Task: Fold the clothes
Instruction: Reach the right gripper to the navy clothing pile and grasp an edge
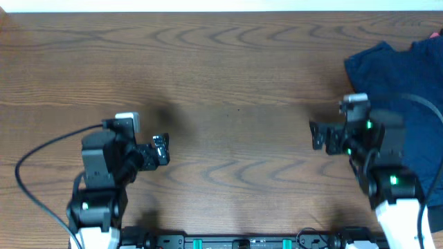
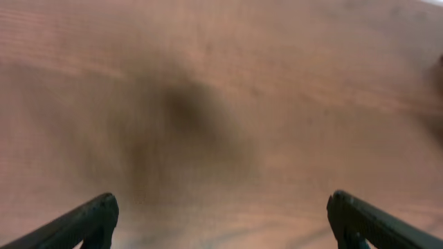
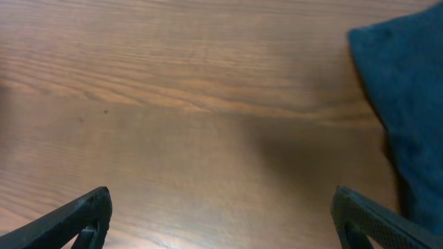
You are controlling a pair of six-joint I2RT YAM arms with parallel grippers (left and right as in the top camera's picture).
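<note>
You are looking at a table (image 1: 228, 62) of brown wood grain with a smooth, low-sheen face, clothes (image 1: 408, 76) of soft, matt, wrinkled navy cloth, and a left gripper (image 2: 221, 206) and right gripper (image 3: 221, 199) whose black fingers look like matt plastic.

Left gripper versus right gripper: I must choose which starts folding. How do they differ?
The right gripper hangs beside the navy clothes; the left gripper is far from them, over bare table. The right wrist view shows cloth; the left's shows only blurred wood. Both are open and empty.
</note>
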